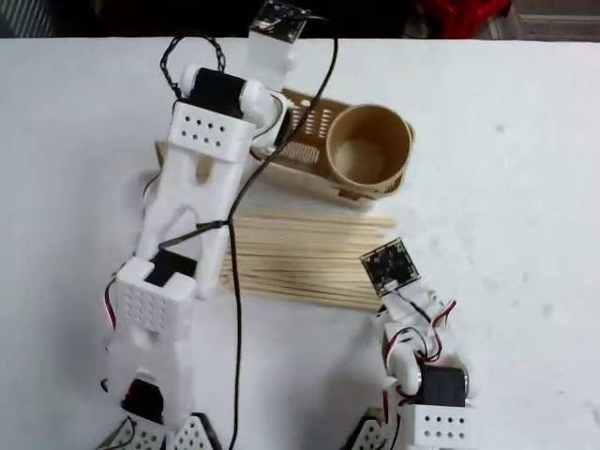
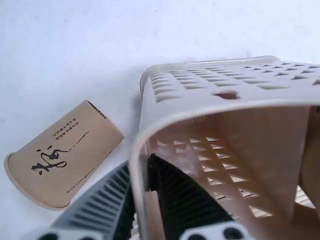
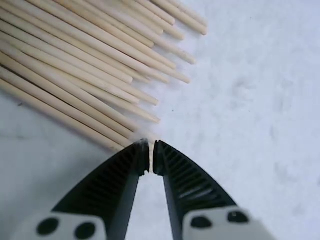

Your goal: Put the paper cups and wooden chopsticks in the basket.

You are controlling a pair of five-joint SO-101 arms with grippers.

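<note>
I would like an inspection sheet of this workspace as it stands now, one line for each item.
Surface: white table, nothing spilled.
Job's things: basket with upright cup standing in one end; lying cup on the table beside the basket; wooden chopsticks spread flat on the table.
Clutter: nothing seen.
Grippers: left gripper shut on the basket's wall; right gripper shut at the chopsticks' ends.
Cables: black cable crosses the left arm and the chopsticks' ends.
Surroundings: red object beyond the table's far edge.

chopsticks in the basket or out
Out: the chopsticks lie in a flat row on the table beside the basket.
</note>
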